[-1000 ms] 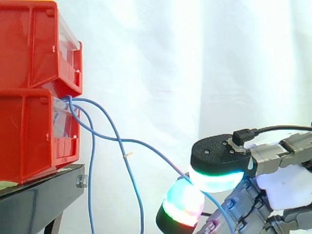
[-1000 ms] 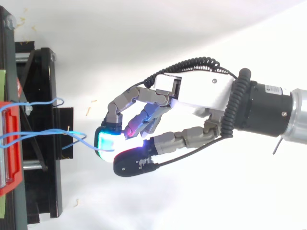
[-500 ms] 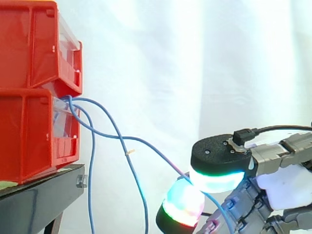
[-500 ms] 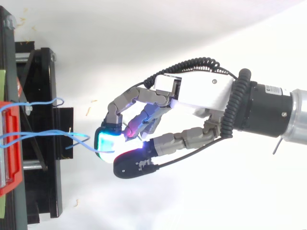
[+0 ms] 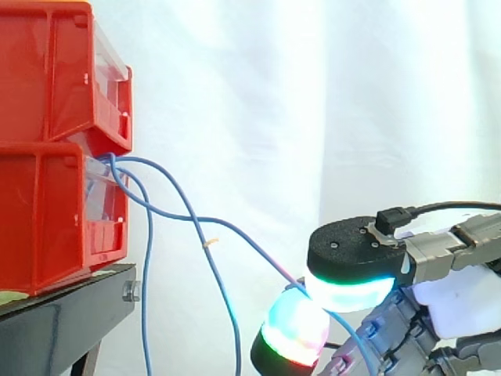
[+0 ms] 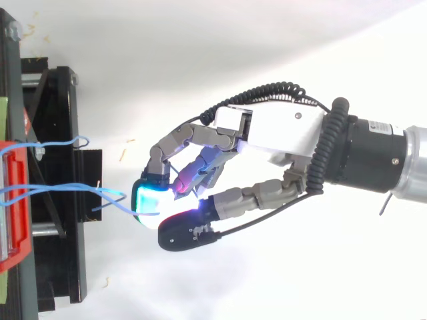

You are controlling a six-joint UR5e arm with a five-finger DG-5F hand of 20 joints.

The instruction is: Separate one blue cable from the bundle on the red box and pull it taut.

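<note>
Several thin blue cables (image 5: 149, 207) come out of the front of the lower red box (image 5: 55, 211) at the left. One blue cable (image 5: 243, 243) runs down to the right and passes between the glowing pads of my hand (image 6: 267, 133); the same cable (image 6: 87, 190) shows in the top view. The thumb pad (image 5: 348, 283) and a finger pad (image 5: 293, 327) pinch it. This cable sags in a gentle curve. The other cables (image 5: 225, 329) hang loose below the box.
A second red box (image 5: 55, 70) is stacked on the lower one. Both rest on a black stand (image 5: 55, 321), whose frame (image 6: 57, 180) fills the left edge of the top view. A white curtain hangs behind.
The hand holds its pinch and has barely shifted. The loose hanging cable has swung slightly to the right.
</note>
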